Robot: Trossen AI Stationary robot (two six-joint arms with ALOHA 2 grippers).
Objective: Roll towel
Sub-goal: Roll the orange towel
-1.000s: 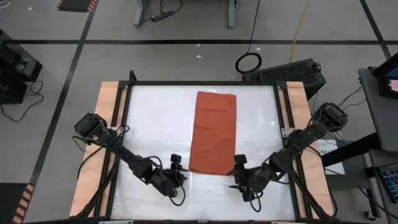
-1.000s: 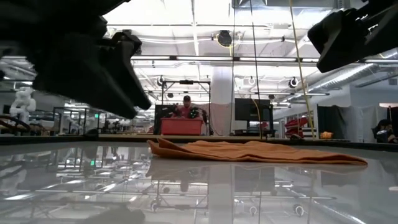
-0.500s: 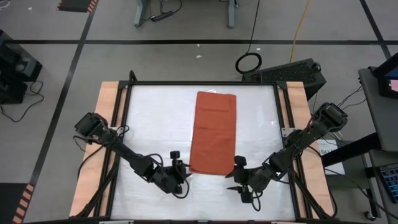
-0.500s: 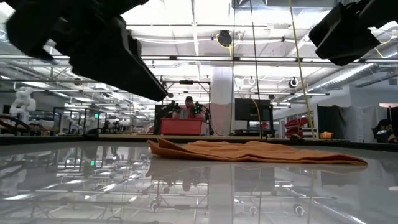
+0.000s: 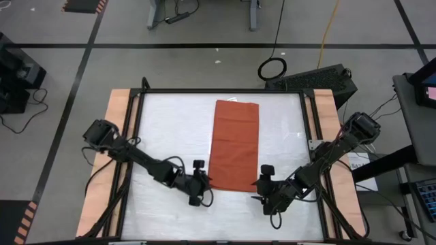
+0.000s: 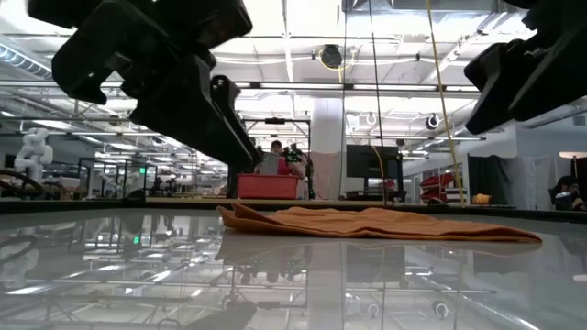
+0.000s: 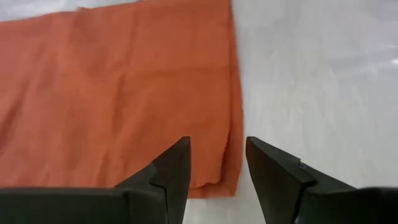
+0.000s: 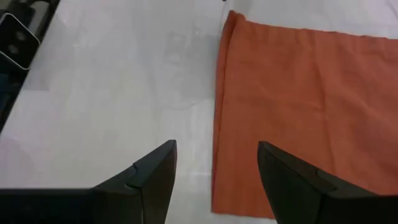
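White tabletop, towel unmoved, left hand now nearer its corner, right hand beside, both open

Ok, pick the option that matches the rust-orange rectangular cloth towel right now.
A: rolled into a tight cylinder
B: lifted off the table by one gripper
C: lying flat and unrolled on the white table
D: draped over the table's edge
C: the rust-orange rectangular cloth towel lies spread flat on the white table, with both grippers' jaws open and empty at its near corners.
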